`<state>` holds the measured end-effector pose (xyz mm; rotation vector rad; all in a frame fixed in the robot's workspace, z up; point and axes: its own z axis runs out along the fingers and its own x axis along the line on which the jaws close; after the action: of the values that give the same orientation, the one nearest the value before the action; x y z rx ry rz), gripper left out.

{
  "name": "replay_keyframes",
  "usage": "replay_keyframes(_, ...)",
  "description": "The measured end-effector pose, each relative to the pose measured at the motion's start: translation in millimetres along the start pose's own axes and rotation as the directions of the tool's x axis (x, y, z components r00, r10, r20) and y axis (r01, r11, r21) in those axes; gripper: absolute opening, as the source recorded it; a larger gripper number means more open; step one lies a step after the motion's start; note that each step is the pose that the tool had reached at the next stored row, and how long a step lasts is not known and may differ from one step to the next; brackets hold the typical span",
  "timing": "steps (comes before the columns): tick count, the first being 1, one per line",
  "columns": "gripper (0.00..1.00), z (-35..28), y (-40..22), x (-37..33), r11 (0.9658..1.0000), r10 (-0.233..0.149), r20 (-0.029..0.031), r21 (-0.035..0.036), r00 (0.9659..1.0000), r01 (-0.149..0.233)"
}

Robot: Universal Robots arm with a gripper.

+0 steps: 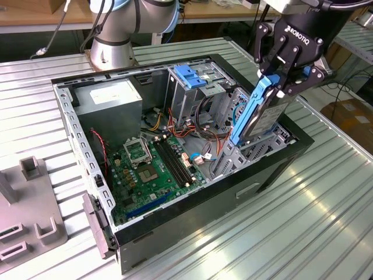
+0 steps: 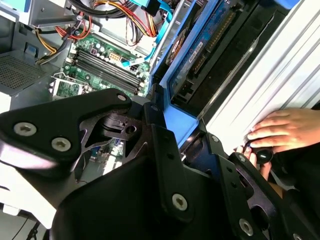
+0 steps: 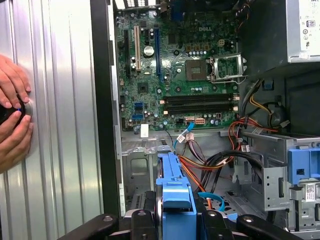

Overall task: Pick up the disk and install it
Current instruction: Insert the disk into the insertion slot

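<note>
Now, hand (image 1: 278,87): clamped on the top end of the disk (image 1: 256,114), a finger on either side of its blue frame.
disk: upright, slightly tilted, lower end down inside the open computer case (image 1: 233,192), at 3 o'clock from the motherboard (image 1: 151,169) in the exterior view.
tabletop (image 1: 315,216): ribbed metal, carrying the case.
person's hands (image 3: 12,115): on the tabletop beside the case.
</note>
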<state>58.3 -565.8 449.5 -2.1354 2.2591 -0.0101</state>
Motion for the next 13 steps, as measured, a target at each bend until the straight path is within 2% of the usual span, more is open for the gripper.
replay_keyframes(13, 0.37, 13.4, 0.3, 1.2, 1.0, 0.0, -0.0001, -0.0001, 1.0, 0.0)
